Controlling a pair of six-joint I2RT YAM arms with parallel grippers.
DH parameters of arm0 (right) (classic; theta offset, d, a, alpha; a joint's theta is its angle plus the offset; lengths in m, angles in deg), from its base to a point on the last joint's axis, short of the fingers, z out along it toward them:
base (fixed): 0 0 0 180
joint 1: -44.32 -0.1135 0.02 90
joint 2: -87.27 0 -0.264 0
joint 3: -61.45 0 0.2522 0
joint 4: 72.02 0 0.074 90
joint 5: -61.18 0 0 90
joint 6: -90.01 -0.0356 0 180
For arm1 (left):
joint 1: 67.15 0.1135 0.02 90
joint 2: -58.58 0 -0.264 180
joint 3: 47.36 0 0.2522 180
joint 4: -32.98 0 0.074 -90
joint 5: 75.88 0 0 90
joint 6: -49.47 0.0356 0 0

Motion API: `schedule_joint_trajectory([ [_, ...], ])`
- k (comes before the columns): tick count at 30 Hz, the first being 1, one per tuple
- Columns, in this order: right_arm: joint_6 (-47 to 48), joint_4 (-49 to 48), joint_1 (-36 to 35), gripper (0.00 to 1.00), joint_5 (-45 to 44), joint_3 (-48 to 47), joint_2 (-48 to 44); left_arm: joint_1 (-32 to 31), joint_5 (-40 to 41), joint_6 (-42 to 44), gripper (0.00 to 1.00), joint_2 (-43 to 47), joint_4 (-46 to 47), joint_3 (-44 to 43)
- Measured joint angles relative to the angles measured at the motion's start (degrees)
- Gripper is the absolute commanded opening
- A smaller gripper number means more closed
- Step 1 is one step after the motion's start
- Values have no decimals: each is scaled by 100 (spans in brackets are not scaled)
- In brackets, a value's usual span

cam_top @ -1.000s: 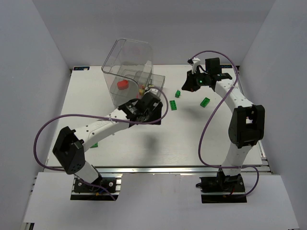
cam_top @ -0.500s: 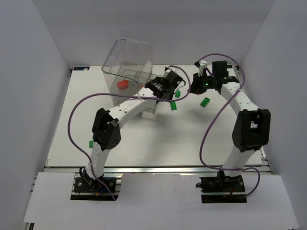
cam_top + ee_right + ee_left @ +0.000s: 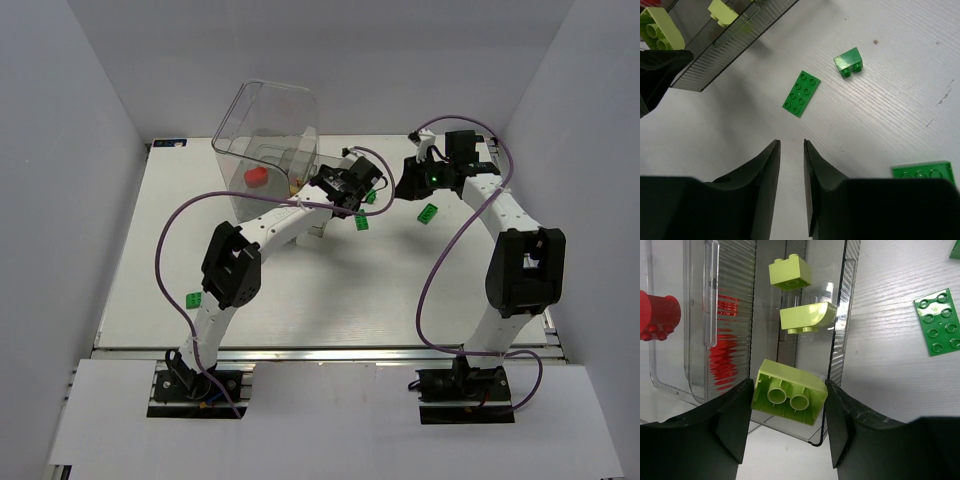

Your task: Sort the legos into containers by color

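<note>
yellow-green brick [image 3: 789,399] in left claw [image 3: 786,407]

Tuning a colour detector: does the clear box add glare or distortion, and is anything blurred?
Left wrist: the ribbed wall of the clear box smears the red brick into streaky red reflections; the yellow-green brick between the fingers is sharp. Right wrist: green plate crisp, shadows soft. Top external: light even, table glaring along its near edge.

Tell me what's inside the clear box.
One red brick in one compartment, two yellow-green bricks in the next. The left jaws hold a third brick at its edge. Ribbed walls blur anything deeper.
</note>
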Motion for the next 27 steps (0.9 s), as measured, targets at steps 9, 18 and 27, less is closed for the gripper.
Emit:
schedule_joint_trajectory([
  [9, 151, 103, -9, 60, 173, 0, 0, 0, 48, -26, 77, 0, -17, 2],
  [18, 258, 297, -4, 42, 273, 0, 2, 0, 2, -129, 10, 9, -52, -90],
  [27, 358, 656, -424, 0, 428, -675, 879, 4, -1582, -374, 18, 1394, 310, 413],
])
